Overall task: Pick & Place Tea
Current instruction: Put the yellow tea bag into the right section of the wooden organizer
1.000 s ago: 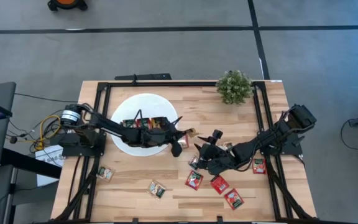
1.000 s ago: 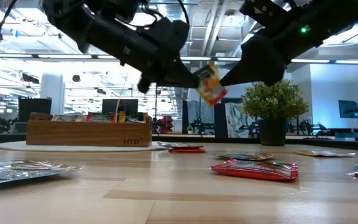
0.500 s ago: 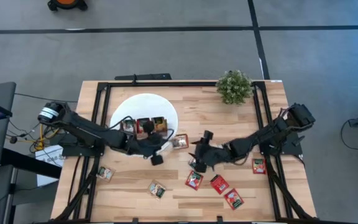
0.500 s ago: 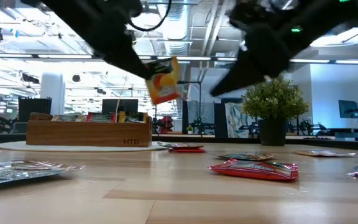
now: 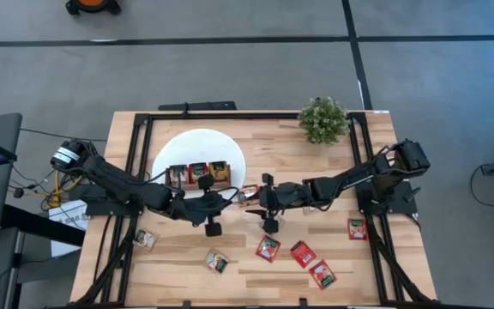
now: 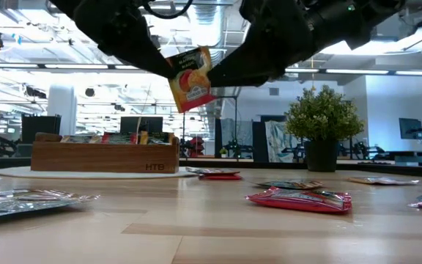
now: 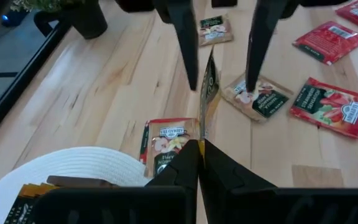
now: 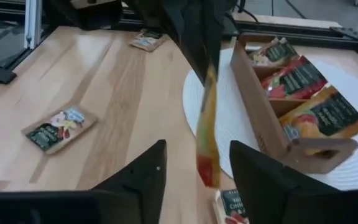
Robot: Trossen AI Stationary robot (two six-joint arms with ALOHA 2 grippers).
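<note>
grey floor [image 5: 247, 69] with dark lines; bright ceiling lights [image 6: 20, 44].

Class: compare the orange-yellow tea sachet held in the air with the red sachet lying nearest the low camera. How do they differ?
The orange-yellow sachet hangs on edge above the table, pinched in the left gripper; the red sachet lies flat on the wood, untouched. One shows orange-yellow print, the other red. Both are small flat packets.

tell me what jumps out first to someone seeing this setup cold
An orange-yellow tea sachet hangs in mid-air over the table's middle, pinched by the shut left gripper, while the right gripper stands open on either side of it. Behind it a wooden tray with sachets in its compartments sits on a white disc, and red sachets lie scattered on the near boards.
</note>
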